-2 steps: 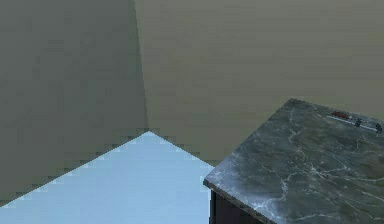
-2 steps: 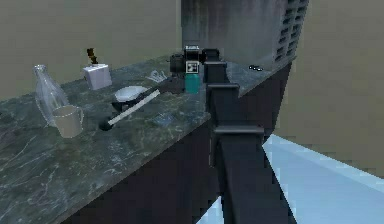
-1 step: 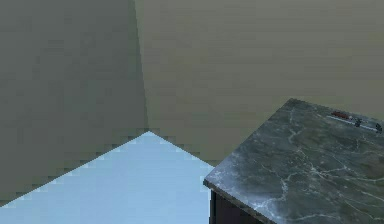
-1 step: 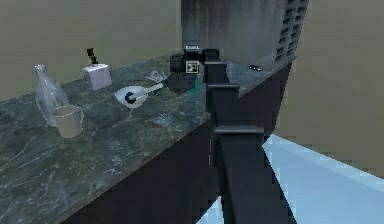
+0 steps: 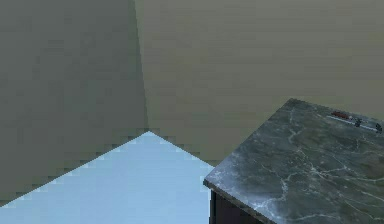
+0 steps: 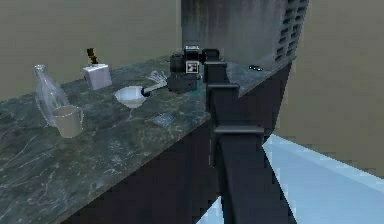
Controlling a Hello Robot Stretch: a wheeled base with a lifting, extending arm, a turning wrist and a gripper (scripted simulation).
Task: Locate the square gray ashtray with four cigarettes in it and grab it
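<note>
Counter (image 6: 120, 135) bears 1 bottle (image 6: 45, 88), 1 mug (image 6: 68, 121), perhaps 1 dish (image 6: 130, 96); cannot tell whether fingers (image 6: 173, 78) hold anything.

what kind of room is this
Probably a kitchen, though that is a guess. A long dark green marble countertop carries a clear glass bottle, a pale round mug and a white bowl-like dish, the sort of things kept on a kitchen counter.
</note>
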